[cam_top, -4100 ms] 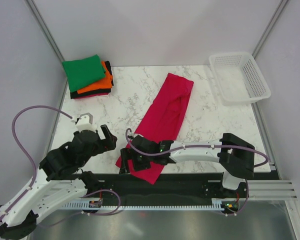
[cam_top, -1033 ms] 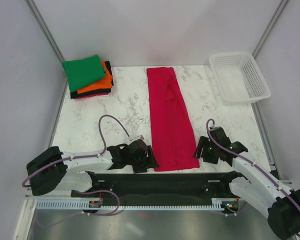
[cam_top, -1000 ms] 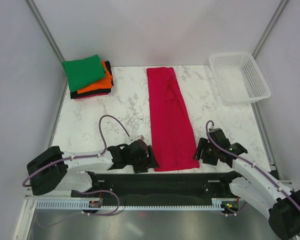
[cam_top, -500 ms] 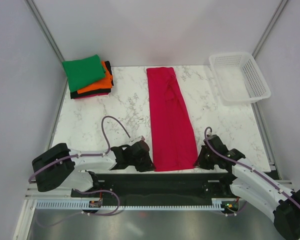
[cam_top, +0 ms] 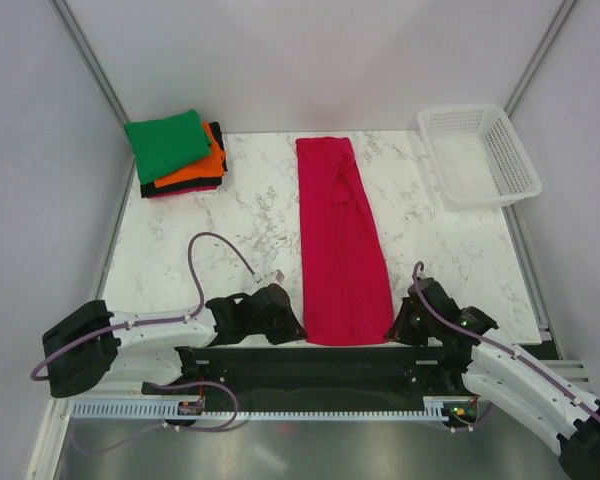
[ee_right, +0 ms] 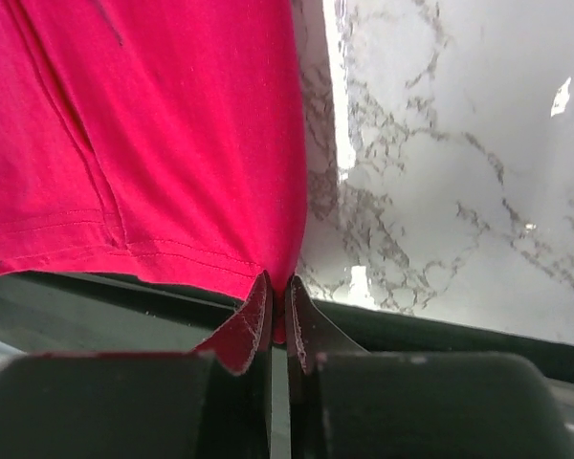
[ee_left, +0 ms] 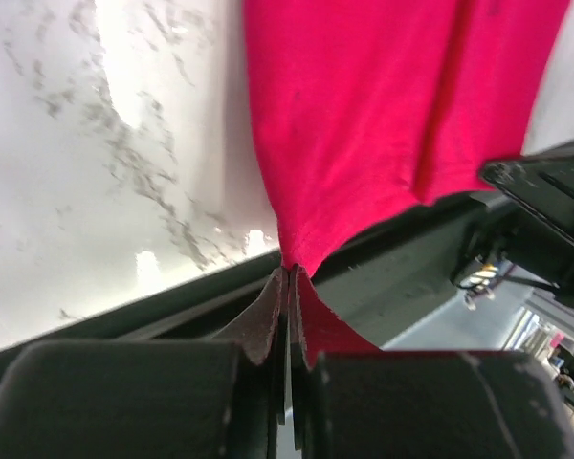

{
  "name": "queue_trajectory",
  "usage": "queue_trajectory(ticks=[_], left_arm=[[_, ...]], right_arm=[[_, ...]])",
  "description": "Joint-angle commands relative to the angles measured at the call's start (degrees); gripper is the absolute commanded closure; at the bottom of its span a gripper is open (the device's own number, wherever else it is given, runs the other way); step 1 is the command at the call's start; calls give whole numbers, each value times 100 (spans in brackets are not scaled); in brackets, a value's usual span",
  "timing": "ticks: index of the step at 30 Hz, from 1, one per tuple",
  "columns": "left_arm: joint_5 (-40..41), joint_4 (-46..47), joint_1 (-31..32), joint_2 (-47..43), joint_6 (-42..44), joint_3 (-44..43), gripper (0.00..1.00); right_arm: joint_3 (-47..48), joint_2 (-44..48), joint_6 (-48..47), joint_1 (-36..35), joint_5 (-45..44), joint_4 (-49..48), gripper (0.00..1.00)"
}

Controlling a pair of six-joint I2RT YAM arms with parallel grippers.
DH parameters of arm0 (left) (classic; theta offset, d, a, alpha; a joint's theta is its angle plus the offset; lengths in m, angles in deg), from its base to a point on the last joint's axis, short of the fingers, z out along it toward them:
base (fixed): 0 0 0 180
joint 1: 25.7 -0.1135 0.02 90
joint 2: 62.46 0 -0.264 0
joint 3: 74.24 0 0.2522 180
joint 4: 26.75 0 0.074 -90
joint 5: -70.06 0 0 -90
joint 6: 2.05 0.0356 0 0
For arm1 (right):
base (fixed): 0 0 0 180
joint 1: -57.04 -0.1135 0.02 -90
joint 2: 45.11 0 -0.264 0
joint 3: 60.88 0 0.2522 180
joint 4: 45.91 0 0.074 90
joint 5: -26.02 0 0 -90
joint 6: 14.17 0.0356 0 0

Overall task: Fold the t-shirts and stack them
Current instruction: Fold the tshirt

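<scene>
Crimson-pink t-shirt: long folded strip, centre of tabletop. Left claw clamped on its near-left corner; right claw clamped on near-right corner.

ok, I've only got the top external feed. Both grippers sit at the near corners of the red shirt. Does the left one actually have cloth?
Observer: Yes. In the left wrist view the left gripper is shut, with a corner of the crimson shirt pinched between its fingers.
Operator: and the right?
Observer: Same. The right gripper is shut on the other near corner, right at the stitched hem.
Operator: where's the pinch relative to the table edge?
Observer: In the right wrist view it sits right at the near edge of the marble table, with the dark rail just below.
</scene>
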Motion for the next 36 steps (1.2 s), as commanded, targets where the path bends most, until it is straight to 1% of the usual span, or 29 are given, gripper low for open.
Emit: queue_trajectory(ticks=[1,2,5,6,7,8,9,10,11,12,13,14,15,16,17,18,19,20,21,22,24,26,27,28,29,30,34,36], left_arm=[[360,-318,210,-449,-195,-56,98],[386,-450,323,-624,-248,-117,98],[483,-846,377,-1020,-389,-188,98],[666,-977,377,-1100,-390,-240,98],[789,-1283,368,-1170,-320,-424,98],[1095,-1486,342,-1232,-250,-556,98],[1220,-1662,316,-1259,-153,-688,98],[1308,-1934,142,-1242,109,-1003,98],[1309,-1997,1,-1207,277,-1162,98],[1257,-2024,-157,-1093,470,-1303,98],[1178,-2033,-542,-1022,820,-1574,98],[977,-2042,-763,-943,989,-1707,98],[853,-2042,-974,-699,1164,-1848,98],[748,-2024,-1385,-583,1479,-2128,98],[547,-1989,-1581,-417,1639,-2279,98],[440,-1946,-1766,-267,1780,-2428,98],[317,-1919,-2124,100,2034,-2717,98],[64,-1858,-2293,286,2141,-2876,98],[-43,-1840,-2434,471,2342,-3034,98],[-123,-1840,-2688,908,2422,-3349,98],[-439,-1796,-2900,1358,2563,-3658,98],[-676,-1787,-3147,1999,2704,-4072,98],[-825,-1761,-3278,2367,2774,-4317,98],[-826,-1752,-3340,2371,2809,-4441,98],[-948,-1752,-3393,2745,2844,-4555,98],[-976,-1743,-3446,2888,2897,-4670,98],[-1116,-1726,-3718,3504,3003,-5215,98],[-1222,-1734,-3815,3854,3073,-5504,98]], right_arm=[[247,292,239,-127,75,551,100],[326,345,257,-145,75,640,100],[659,425,257,-145,-47,930,100],[913,390,240,-145,-100,957,100],[1063,242,179,-145,-301,966,100],[1430,119,126,-136,-425,975,100],[1660,-48,38,-145,-626,966,100],[1897,-432,-128,-145,-837,984,100],[2378,-671,-243,-136,-1222,975,100],[2627,-1161,-348,-127,-1374,975,100],[2864,-1401,-584,-75,-1506,931,100],[3293,-1638,-708,-40,-1716,870,100],[3488,-2093,-814,22,-1761,817,100],[3673,-2315,-954,188,-1788,651,100],[4014,-2535,-1182,337,-1762,580,100],[4166,-2946,-1306,478,-1692,510,100],[4306,-3159,-1412,749,-1631,309,100],[4612,-3370,-1604,873,-1578,237,100],[4781,-3807,-1676,1031,-1551,176,100],[4930,-4029,-1755,1076,-1560,132,100],[5326,-4616,-1930,1156,-1516,-17,100],[5659,-5005,-2019,1279,-1463,-97,100],[5861,-5372,-2106,1357,-1359,-176,100],[5968,-5550,-2133,1410,-1314,-203,100],[6073,-5708,-2160,1437,-1253,-246,100],[6170,-6006,-2212,1481,-1156,-342,100],[6793,-6649,-2213,1648,-1076,-343,100],[6944,-6965,-2221,1692,-1094,-352,100]])
